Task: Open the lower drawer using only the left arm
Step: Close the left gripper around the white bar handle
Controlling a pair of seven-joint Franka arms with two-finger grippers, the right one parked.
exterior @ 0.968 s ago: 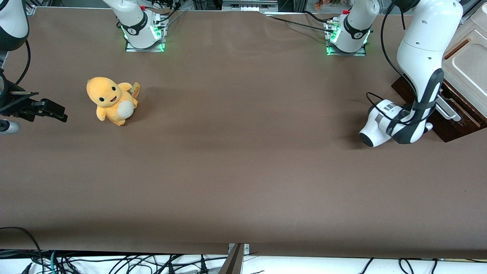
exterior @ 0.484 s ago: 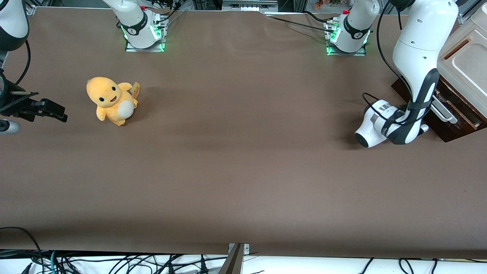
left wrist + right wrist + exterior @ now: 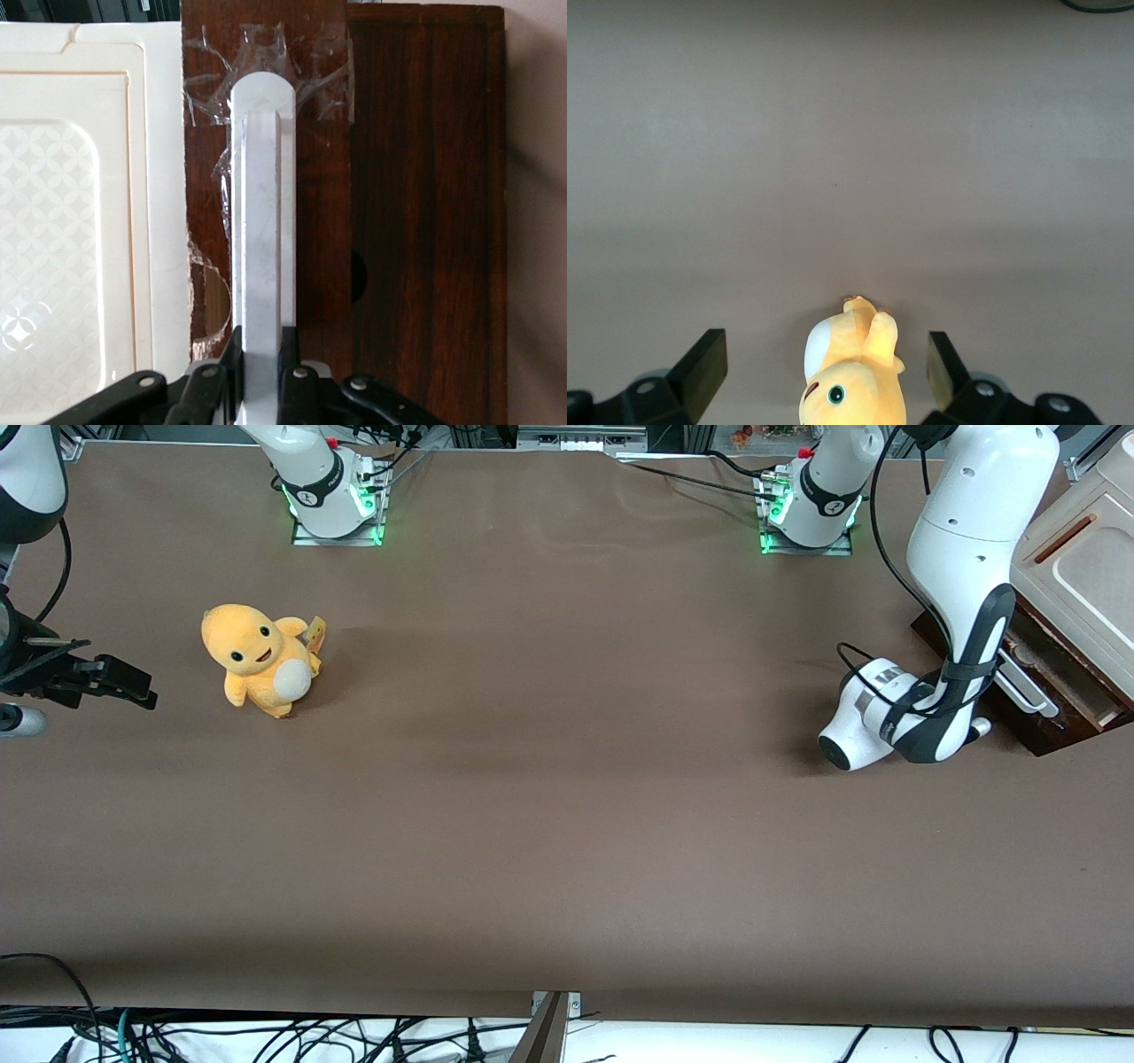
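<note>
From my station I see the large glossy white left arm with black joint bands (image 3: 961,558) bent down at the working arm's end of the brown table (image 3: 549,824), its wrist low over the tabletop, directly in front of the cabinet there. The black two-finger gripper (image 3: 262,372) is mostly hidden by the wrist in the front view; the wrist camera shows it clamped on the whitish metal bar handle (image 3: 262,212), one black finger (image 3: 232,359) pressed against each flank of the bar.

The shallow wooden lower drawer with the dark brown front (image 3: 1063,682) sits at the foot of the cabinet, at table level. It stands partly pulled out: a strip of its pale wood inside shows in the front view between the dark front and the cabinet body. In the wrist view, crinkled clear tape (image 3: 266,71) is stuck on the dark front around the end of the handle farthest from the gripper. The dark wooden base board (image 3: 425,212) lies just beside the drawer front there.

Above the drawer is the cream panel with a brown slot (image 3: 1076,558), flush with the cabinet.

Toward the parked arm's end of the table, well apart from the drawer, an orange plush toy with a white belly (image 3: 259,658) sits upright on the brown surface.
</note>
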